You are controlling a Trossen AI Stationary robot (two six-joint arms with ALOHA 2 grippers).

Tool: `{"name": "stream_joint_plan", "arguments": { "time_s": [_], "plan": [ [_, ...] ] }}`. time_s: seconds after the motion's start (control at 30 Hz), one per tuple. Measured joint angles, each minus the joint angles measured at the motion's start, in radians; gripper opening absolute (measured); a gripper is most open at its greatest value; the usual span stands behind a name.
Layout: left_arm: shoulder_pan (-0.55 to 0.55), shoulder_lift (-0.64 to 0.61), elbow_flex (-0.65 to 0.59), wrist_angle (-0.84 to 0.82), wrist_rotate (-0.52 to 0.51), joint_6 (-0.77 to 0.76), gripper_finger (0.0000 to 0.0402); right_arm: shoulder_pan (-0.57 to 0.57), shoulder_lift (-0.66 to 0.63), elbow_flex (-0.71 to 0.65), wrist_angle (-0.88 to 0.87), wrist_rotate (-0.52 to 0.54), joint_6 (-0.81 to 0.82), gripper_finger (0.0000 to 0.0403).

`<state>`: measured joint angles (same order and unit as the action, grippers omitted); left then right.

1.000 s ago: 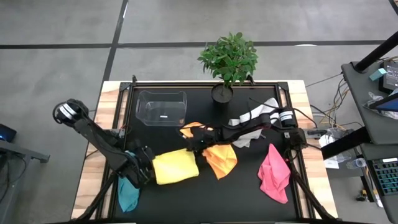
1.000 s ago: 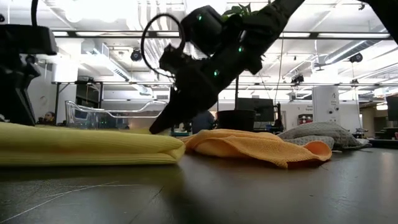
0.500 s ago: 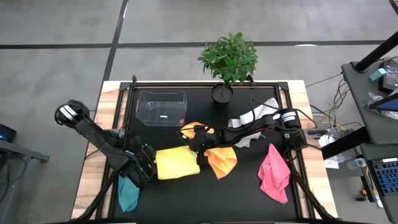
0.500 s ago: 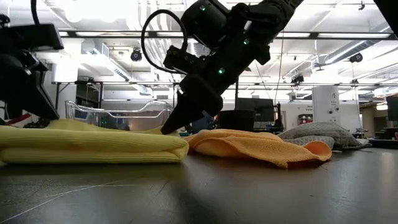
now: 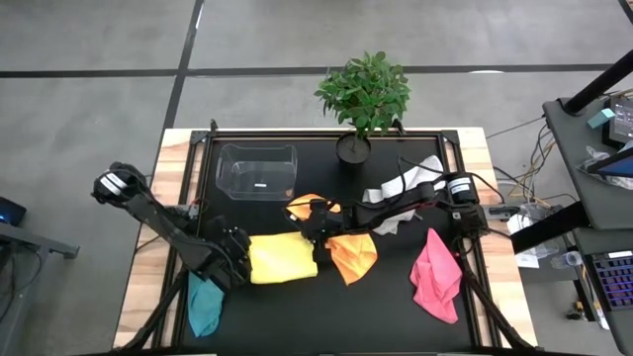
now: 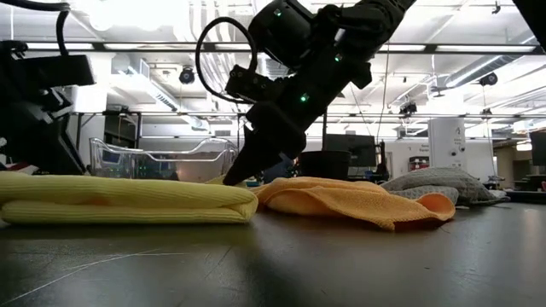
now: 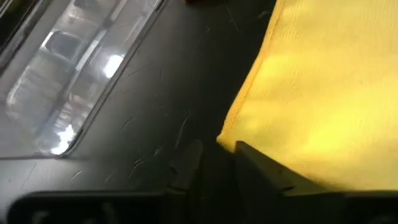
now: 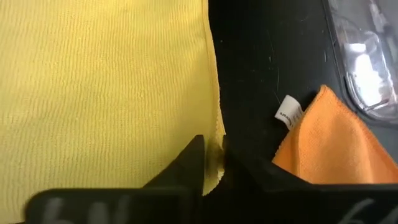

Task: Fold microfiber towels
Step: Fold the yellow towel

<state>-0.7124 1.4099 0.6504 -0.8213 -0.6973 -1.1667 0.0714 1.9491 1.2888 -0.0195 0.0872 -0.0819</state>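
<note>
The yellow towel (image 5: pixel 282 260) lies folded flat on the black table (image 5: pixel 396 316), in front of the clear plastic box (image 5: pixel 257 171), and serves as the landmark here. At its left edge sits the left gripper (image 7: pixel 214 163), whose fingers stand slightly apart with the towel's corner edge just beside the gap; no cloth is pinched between them. At the towel's right edge, toward the box, the right gripper (image 8: pixel 214 155) has its narrow fingers close together around the towel's hem, a thin strip of yellow showing between them; whether they truly clamp it cannot be told. Just right of the yellow towel, touching its edge, lies the orange towel (image 5: pixel 351 252), rumpled, with a white label (image 8: pixel 288 110) at one corner. The teal towel (image 5: pixel 204 307) lies bunched in front of the yellow towel's left corner, under the left arm. Well to the right lies the pink towel (image 5: pixel 435 277), and the white-grey towel (image 5: pixel 406 188) sits behind the orange one, near a potted plant (image 5: pixel 364 94).
</note>
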Motion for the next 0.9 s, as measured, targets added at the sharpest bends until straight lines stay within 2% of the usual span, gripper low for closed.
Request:
{"name": "stream_joint_plan", "arguments": {
  "time_s": [0.1,0.2,0.3,0.4,0.57,0.77,0.83,0.9],
  "plan": [
    [0.000,-0.028,0.028,-0.090,0.065,0.006,0.0127,-0.005,-0.012,-0.001,-0.017,0.000,0.020,0.0087],
    [0.000,-0.072,0.057,-0.145,0.176,0.063,0.0153,-0.006,-0.039,-0.001,-0.036,0.000,0.021,0.0116],
    [-0.001,-0.115,0.071,-0.112,0.261,0.090,0.0160,-0.007,-0.062,-0.001,-0.034,0.001,0.020,0.0138],
    [-0.003,-0.136,0.059,0.007,0.326,0.142,0.0155,-0.007,-0.068,-0.001,-0.029,0.000,0.020,0.0151],
    [-0.002,-0.114,0.025,0.191,0.330,0.267,0.0106,-0.006,-0.066,-0.001,-0.028,0.000,0.021,0.0157],
    [-0.001,-0.058,-0.030,0.234,0.320,0.258,0.0024,-0.006,-0.064,-0.002,-0.028,0.000,0.022,0.0151],
    [0.000,-0.043,-0.034,0.236,0.247,0.259,0.0006,-0.006,-0.064,-0.002,-0.027,0.000,0.022,0.0148],
    [0.003,-0.032,-0.035,0.226,0.118,0.256,0.0006,-0.006,-0.064,-0.002,-0.027,0.000,0.022,0.0146]
  ]
}}
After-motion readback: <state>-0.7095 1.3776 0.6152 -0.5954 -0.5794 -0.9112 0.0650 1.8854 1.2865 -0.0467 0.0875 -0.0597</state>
